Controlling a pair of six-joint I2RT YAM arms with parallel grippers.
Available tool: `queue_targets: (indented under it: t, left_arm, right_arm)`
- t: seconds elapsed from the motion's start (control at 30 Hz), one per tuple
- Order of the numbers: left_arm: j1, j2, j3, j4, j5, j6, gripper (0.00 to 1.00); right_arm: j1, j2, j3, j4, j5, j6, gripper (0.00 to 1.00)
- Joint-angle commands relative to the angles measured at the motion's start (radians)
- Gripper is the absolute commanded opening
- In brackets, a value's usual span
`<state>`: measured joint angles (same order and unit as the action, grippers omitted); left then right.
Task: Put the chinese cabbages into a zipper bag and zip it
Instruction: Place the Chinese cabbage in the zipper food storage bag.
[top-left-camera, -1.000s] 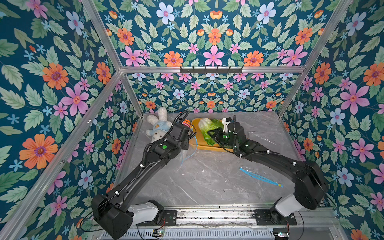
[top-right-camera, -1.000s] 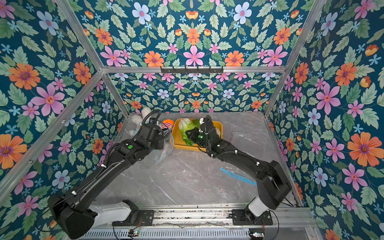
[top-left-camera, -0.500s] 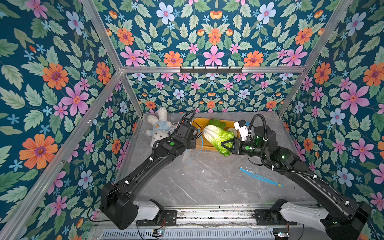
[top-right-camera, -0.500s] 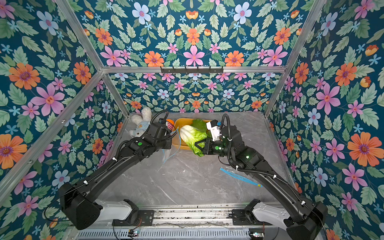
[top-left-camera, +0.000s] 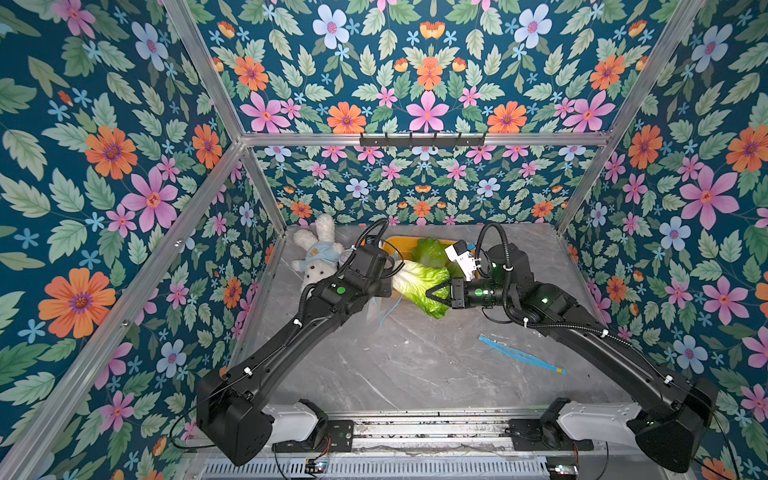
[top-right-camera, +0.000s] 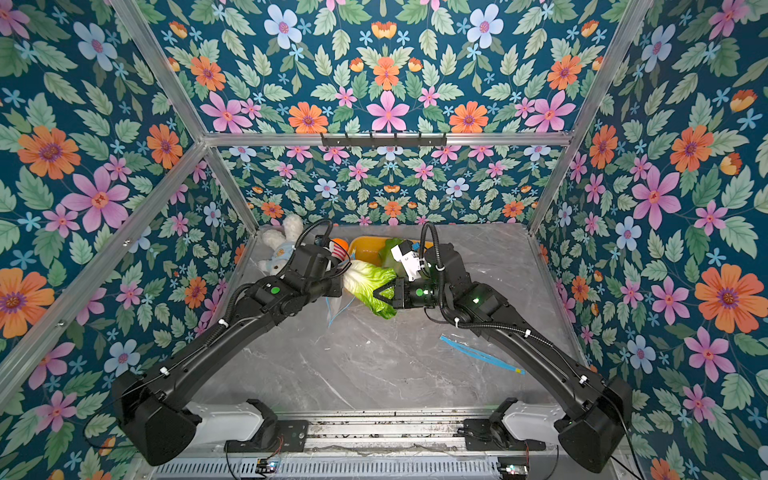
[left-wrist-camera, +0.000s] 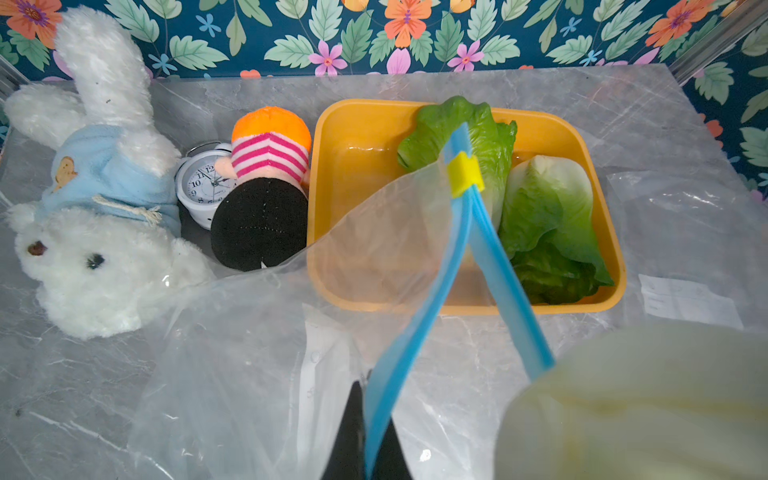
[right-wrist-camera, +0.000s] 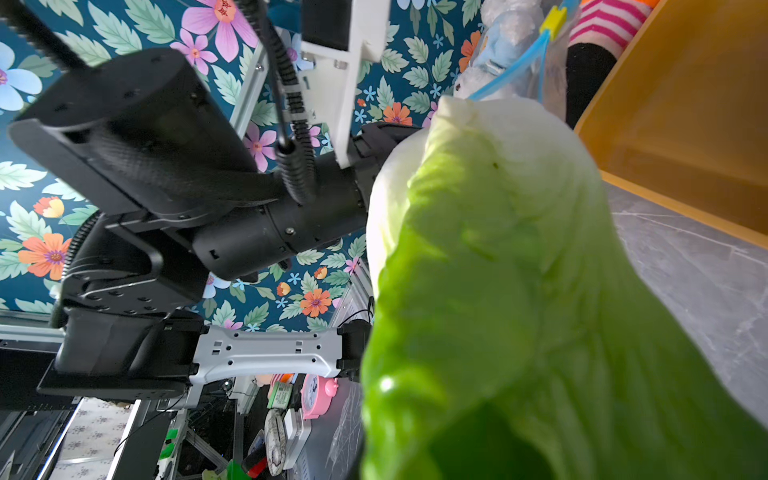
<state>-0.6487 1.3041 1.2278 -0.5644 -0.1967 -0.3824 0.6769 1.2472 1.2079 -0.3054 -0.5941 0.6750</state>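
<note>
Top view: right hand (top-left-camera: 434, 292) round cabbage (top-left-camera: 417, 279)

**Toys, a clock and a tray at the back of a flowered cell**

A white plush rabbit in a pale blue top (left-wrist-camera: 95, 232) lies in the far left corner of the grey marble-patterned tabletop (top-left-camera: 415, 365). A small white twin-bell alarm clock (left-wrist-camera: 203, 183) sits against it. A soft toy with an orange cap, pink-and-white stripes and a black base (left-wrist-camera: 270, 166) leans over the clock's other side. Just beside that toy stands a rounded yellow-orange plastic tray (left-wrist-camera: 361, 174), near the back wall. Teal floral wallpaper (top-left-camera: 428, 112) covers every wall between aluminium frame bars (top-left-camera: 151, 282). A black hook rail (top-left-camera: 422, 140) is fixed to the rear crossbar.
</note>
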Motion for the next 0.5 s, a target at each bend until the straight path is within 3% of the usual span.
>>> queue_targets:
  t: [0.0,0.33,0.47]
  left_arm:
    - [-0.001,-0.009,0.017,0.025,0.003,-0.007,0.0]
    - [-0.004,-0.015,0.049,0.04,0.067,-0.01,0.0]
    - [-0.011,-0.016,0.045,0.046,0.104,-0.029,0.0]
  right_arm:
    - [0.002,-0.007,0.008,-0.068,0.061,-0.041,0.0]
    - [0.013,0.078,0.155,-0.31,0.051,-0.171,0.0]
    - [0.011,0.07,0.163,-0.209,0.006,-0.107,0.0]
